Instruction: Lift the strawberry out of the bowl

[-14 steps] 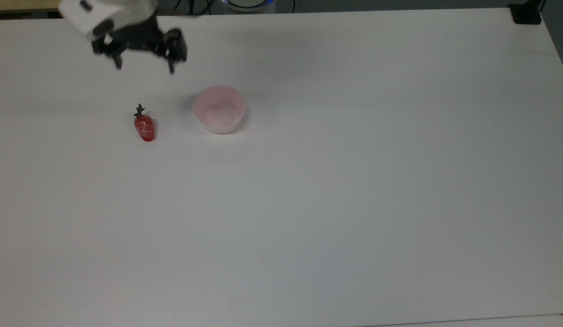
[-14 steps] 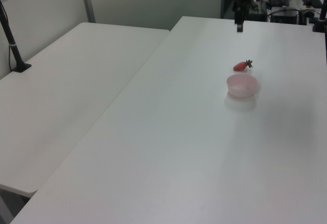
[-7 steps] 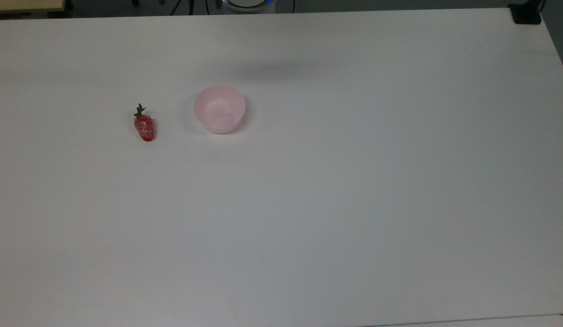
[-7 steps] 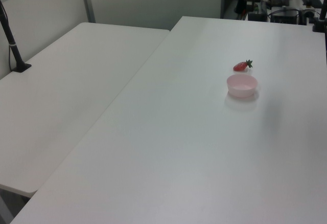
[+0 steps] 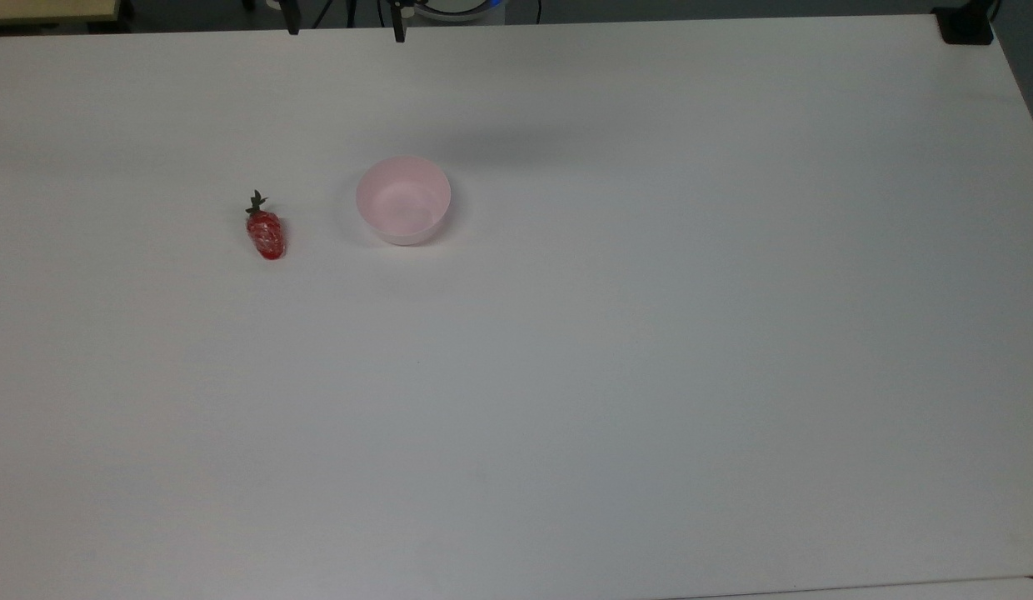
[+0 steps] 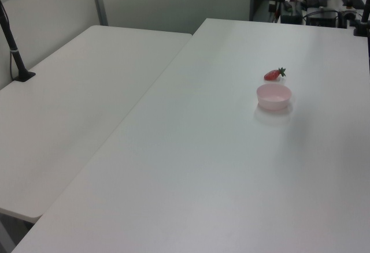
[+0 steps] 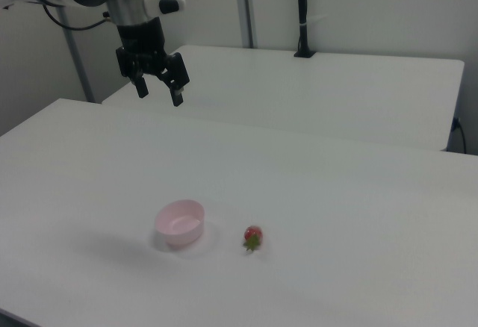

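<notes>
Strawberry [image 5: 266, 233] on table [image 5: 616, 367], beside bowl [image 5: 403, 201], apart; hand [image 7: 159, 94] high above, fingers spread wide, holding nothing; only fingertips [image 5: 293, 27] poking in at the top view's upper edge.

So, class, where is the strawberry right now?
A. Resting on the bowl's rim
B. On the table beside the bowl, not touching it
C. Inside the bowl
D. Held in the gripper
B. The strawberry lies on the table apart from the empty bowl, while the open gripper hangs high above with nothing in it.
</notes>
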{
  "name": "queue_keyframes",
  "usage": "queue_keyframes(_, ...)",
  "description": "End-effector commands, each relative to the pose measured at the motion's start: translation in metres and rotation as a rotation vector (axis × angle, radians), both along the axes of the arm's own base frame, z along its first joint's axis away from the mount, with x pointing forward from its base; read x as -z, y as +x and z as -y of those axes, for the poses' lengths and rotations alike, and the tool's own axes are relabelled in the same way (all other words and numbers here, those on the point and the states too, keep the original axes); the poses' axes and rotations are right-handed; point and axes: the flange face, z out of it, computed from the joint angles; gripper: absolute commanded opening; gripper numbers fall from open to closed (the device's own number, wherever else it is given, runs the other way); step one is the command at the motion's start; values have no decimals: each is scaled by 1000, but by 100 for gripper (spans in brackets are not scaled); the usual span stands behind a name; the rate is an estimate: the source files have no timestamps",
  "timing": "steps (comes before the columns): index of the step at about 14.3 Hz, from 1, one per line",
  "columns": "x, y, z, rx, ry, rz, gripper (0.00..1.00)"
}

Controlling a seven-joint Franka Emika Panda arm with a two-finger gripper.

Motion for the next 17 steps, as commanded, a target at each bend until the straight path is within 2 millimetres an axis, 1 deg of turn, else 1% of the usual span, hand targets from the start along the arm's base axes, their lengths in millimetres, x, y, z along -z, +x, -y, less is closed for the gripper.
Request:
queue_keyframes(1, -3, 0, 2, 19, 25, 25, 100)
queue_keyframes(9, -7, -2, 4, 26, 29, 32, 100)
queue_keyframes(11, -8, -1, 2, 33, 50, 43, 100)
queue_keyframes(14, -11, 1, 10, 50, 58, 68, 100)
queue_keyframes(17, -14, -1, 12, 44, 57, 69, 100)
